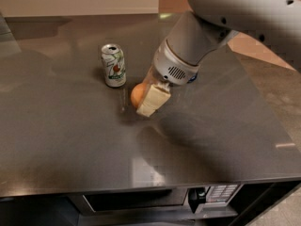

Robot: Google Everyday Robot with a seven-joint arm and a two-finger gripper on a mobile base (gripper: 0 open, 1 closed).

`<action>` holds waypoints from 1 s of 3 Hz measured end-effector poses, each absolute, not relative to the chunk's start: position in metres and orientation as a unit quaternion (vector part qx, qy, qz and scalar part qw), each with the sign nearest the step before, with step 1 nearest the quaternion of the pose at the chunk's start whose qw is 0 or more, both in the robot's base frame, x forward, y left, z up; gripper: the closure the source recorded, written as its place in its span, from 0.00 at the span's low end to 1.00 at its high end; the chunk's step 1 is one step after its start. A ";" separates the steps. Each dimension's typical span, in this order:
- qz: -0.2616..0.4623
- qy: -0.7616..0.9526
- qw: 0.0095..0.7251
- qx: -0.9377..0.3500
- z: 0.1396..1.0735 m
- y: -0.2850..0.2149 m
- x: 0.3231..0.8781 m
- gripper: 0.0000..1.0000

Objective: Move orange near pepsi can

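The orange (136, 93) sits in my gripper (144, 100), low over the dark grey counter (66, 135) near its middle. The gripper is shut on the orange; one cream finger (153, 100) covers its right side. The pepsi can is almost wholly hidden behind my wrist; only a dark blue sliver (192, 79) shows at the wrist's right edge. The orange is a short way left of that sliver. My grey arm comes in from the upper right.
A white-and-green can (113, 65) stands upright just left of the orange. The counter's front edge runs along the bottom, with an appliance panel (217, 192) below it. The counter's right edge (277, 126) slants down the right side.
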State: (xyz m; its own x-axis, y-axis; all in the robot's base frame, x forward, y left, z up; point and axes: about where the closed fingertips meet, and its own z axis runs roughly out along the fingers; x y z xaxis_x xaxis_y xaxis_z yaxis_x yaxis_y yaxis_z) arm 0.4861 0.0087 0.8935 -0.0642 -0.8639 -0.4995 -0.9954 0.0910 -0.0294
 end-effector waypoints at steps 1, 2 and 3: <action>0.146 0.765 0.212 -0.590 0.892 -0.041 0.515 1.00; 0.126 0.806 0.218 -0.535 0.886 -0.085 0.537 1.00; 0.111 0.831 0.228 -0.495 0.876 -0.118 0.557 1.00</action>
State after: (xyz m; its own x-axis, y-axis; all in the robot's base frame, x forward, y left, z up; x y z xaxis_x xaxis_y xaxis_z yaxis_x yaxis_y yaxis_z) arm 0.5571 -0.1177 0.8759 -0.4056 -0.7722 -0.4891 -0.8734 0.4852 -0.0418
